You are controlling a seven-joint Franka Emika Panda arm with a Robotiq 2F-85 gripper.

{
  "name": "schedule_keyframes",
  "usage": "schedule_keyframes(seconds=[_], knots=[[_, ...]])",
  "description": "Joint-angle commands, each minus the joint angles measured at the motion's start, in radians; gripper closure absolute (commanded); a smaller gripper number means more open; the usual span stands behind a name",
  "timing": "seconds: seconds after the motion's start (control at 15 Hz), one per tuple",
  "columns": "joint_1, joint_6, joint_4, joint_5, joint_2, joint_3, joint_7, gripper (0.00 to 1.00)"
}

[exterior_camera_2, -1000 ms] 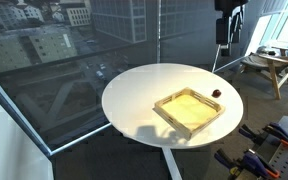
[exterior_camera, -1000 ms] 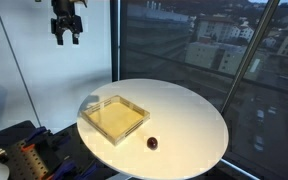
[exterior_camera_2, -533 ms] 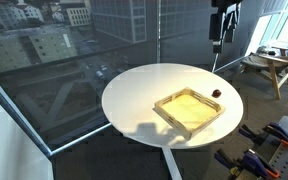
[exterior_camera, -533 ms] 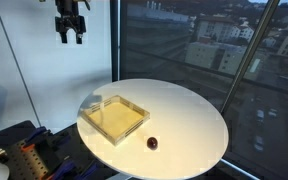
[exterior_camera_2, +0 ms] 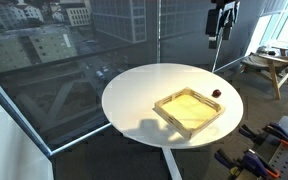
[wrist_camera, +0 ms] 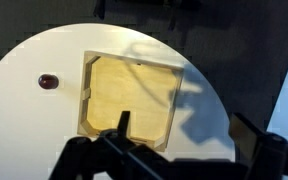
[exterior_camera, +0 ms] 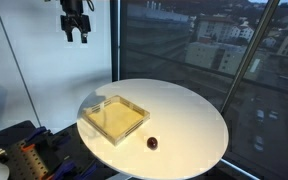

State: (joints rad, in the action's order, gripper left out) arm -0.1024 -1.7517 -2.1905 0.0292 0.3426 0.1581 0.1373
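My gripper (exterior_camera: 77, 37) hangs high above the round white table (exterior_camera: 189, 120), open and empty, and it also shows in an exterior view (exterior_camera_2: 218, 42). A shallow square wooden tray (exterior_camera: 114, 118) lies on the table, also in an exterior view (exterior_camera_2: 189, 108) and in the wrist view (wrist_camera: 129, 95). A small dark red round object (exterior_camera: 152, 143) lies on the table beside the tray, also in an exterior view (exterior_camera_2: 216, 93) and in the wrist view (wrist_camera: 49, 81). The gripper (wrist_camera: 189, 130) looks down from far above the tray's edge, touching nothing.
Large glass windows stand behind the table. A wooden armchair (exterior_camera_2: 267, 65) stands on the floor beyond it. Clamps and tools (exterior_camera: 19, 155) lie beside the table base.
The gripper has shifted sideways, high above the table, still open. The tray and the dark red object have not moved.
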Motion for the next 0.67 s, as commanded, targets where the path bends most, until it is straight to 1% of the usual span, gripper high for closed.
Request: schedule_keyframes(seconds=[0.0, 0.6], knots=[[0.012, -0.034, -0.023, -0.006, 0.031, -0.019, 0.024, 0.00], [0.066, -0.080, -0.029, 0.017, 0.031, -0.058, 0.042, 0.00]])
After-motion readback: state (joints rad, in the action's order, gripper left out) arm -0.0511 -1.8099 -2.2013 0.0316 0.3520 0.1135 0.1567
